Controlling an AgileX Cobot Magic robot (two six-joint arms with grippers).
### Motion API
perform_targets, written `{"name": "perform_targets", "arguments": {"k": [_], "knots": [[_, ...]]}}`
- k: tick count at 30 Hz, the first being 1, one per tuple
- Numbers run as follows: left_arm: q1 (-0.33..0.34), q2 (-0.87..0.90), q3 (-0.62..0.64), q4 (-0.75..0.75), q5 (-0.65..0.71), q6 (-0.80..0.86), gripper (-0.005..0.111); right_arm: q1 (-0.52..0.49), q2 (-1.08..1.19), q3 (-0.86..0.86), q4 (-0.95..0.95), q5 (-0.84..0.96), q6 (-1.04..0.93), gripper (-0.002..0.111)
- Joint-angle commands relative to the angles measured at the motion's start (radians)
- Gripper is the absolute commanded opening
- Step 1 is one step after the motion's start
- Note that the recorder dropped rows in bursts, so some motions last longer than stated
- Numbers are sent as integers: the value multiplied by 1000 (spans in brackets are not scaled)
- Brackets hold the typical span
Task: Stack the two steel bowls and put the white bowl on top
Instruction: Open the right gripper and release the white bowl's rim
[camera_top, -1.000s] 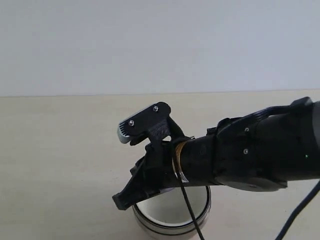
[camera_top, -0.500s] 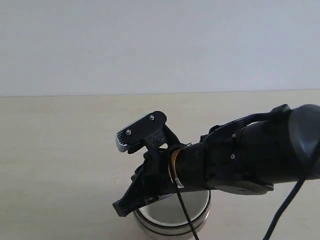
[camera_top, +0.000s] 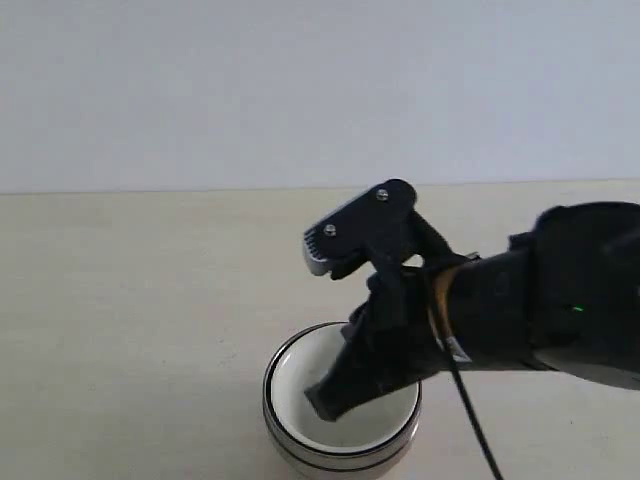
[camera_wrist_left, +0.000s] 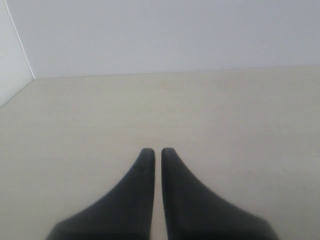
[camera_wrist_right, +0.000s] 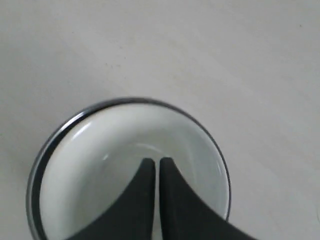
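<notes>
Seen from outside, the black right pincer (camera_top: 325, 398) hangs just over the inside of the small round glossy white bowl (camera_top: 295, 385). That bowl sits in a shiny round steel bowl (camera_top: 340, 465) on the pale desk (camera_top: 130, 300).

At the left wrist, the black left pincer (camera_wrist_left: 156, 152) is closed nearly tight and holds nothing.

At the right wrist, the right pincer (camera_wrist_right: 154, 162) is nearly closed too and holds nothing. The white bowl (camera_wrist_right: 90, 165) lies right under its tips.
</notes>
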Motion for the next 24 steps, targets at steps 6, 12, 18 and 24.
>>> {"name": "perform_targets", "arguments": {"k": [6, 12, 18, 24], "knots": [[1, -3, 3, -3, 0, -11, 4, -2, -120, 185, 33, 45, 76, 0], [1, -3, 3, -3, 0, -11, 4, -4, -22, 177, 19, -63, 76, 0], [1, -3, 3, -3, 0, -11, 4, -4, -22, 107, 17, 32, 51, 0], [1, -3, 3, -3, 0, -11, 4, -4, -16, 105, 26, 0, 71, 0]]}}
